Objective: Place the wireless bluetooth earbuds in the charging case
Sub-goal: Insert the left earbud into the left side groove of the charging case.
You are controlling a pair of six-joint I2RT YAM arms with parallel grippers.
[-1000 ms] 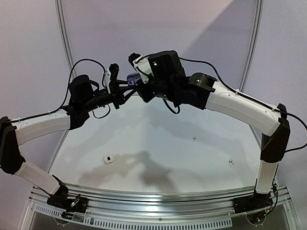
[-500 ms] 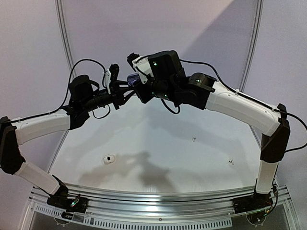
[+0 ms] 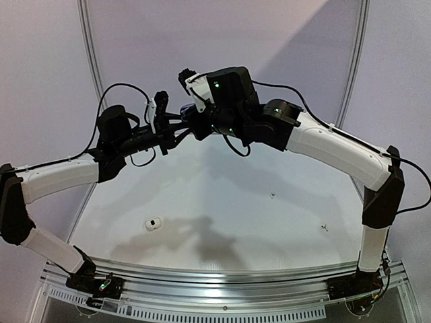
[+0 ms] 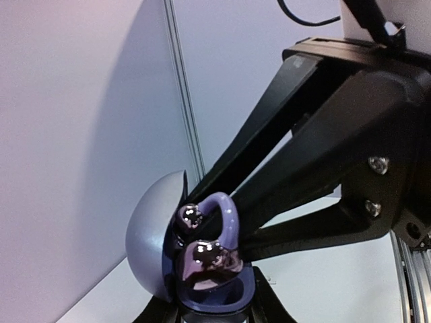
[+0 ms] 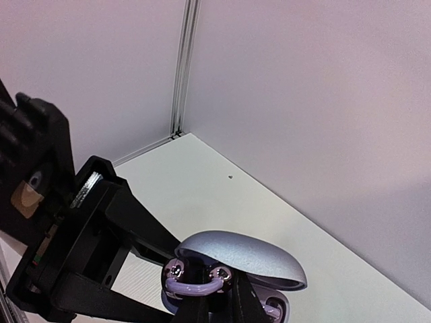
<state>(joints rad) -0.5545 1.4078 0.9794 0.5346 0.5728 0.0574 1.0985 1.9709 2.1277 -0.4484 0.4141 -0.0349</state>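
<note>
Right gripper [image 5: 210, 306] pinched on a purple hooked earbud [image 5: 195, 288], at the mouth of the open charging case [image 4: 202, 299] that the left gripper [image 4: 215, 311] clamps opposite it. Risk: hook snags the lid [image 5: 246, 259] just above, or the bud slips and drops to the table [image 3: 222, 195] well below; back wall [image 3: 222, 33] near behind, open room toward the bases [image 3: 101, 286]

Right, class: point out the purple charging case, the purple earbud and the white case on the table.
purple charging case [image 4: 151, 243]: left wrist view, on the open lid's shell.
purple earbud [image 4: 227, 212]: left wrist view, on its ear hook.
white case [image 3: 153, 223]: top view, on its body.
</note>
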